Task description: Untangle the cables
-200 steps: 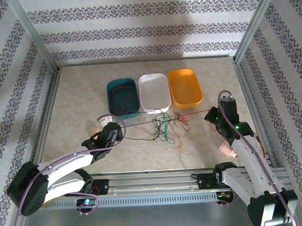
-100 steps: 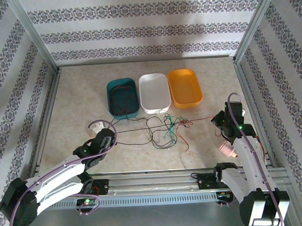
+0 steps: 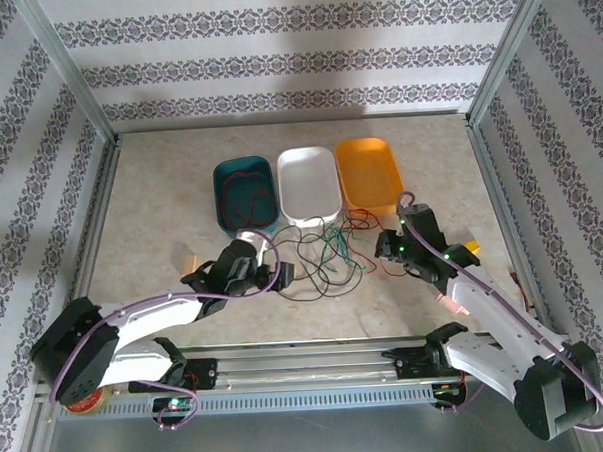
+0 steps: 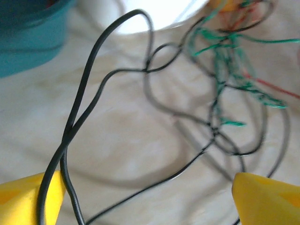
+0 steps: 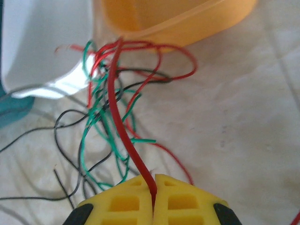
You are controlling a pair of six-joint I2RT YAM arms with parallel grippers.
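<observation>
Right wrist: right claw [image 5: 153, 190] pinches red cable [image 5: 111, 89] (left claw [image 4: 147, 199] agape).

Wallpapered booth around a beige marbled table [image 3: 150, 203].
Striped floral wallpaper [image 3: 294, 61] at back and sides, aluminium corner posts [image 3: 70, 76], soft even light.

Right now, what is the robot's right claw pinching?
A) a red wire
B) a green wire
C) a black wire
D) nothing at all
A: in the right wrist view, the right claw has its yellow fingers closed together on a red wire, which runs up from the grip toward the orange tray.
</observation>
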